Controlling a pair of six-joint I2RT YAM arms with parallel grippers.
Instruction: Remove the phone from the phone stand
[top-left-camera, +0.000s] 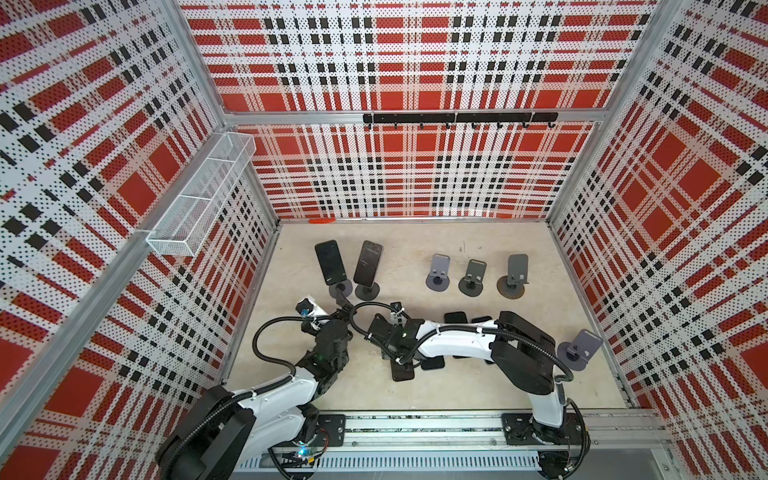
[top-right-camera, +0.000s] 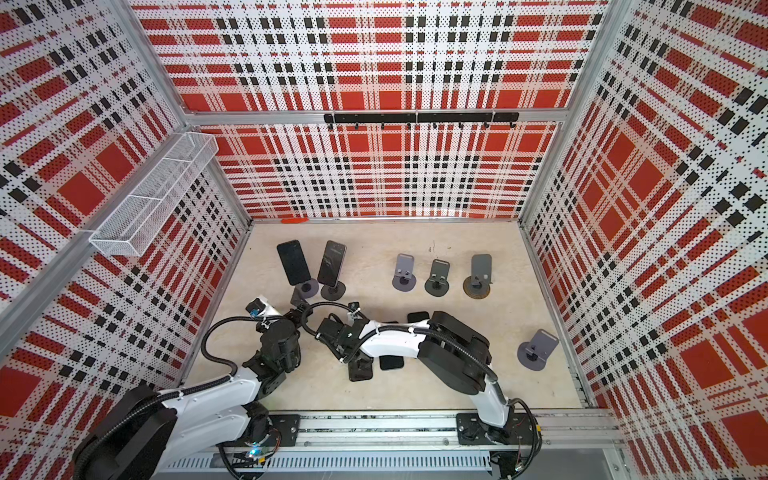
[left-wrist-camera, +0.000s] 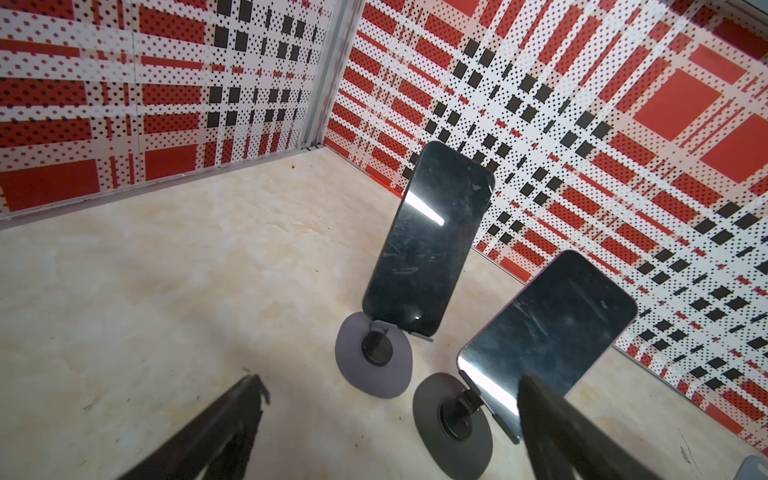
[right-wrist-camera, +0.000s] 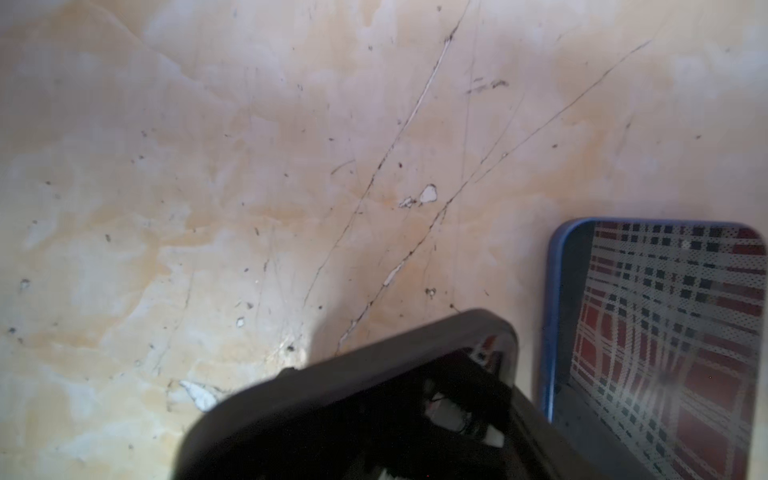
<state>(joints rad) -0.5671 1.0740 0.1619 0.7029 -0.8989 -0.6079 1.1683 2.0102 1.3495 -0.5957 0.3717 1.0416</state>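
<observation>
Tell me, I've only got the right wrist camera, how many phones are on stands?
Observer: Two, back left: the left phone and the right phone.
Operator: Any empty stands?
Observer: Four. There is a row of three stands back right, and a lone stand near the right wall.
Operator: And the other arm?
Observer: The left pincer is open, just in front of those two phones, holding nothing.

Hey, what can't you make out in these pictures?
- Right gripper: jaws hidden under its own wrist in both top views.
- Flat phones: the right arm covers the pile in both top views, so no count.
- Blue-edged phone: cut off by the frame edge in the right wrist view.
</observation>
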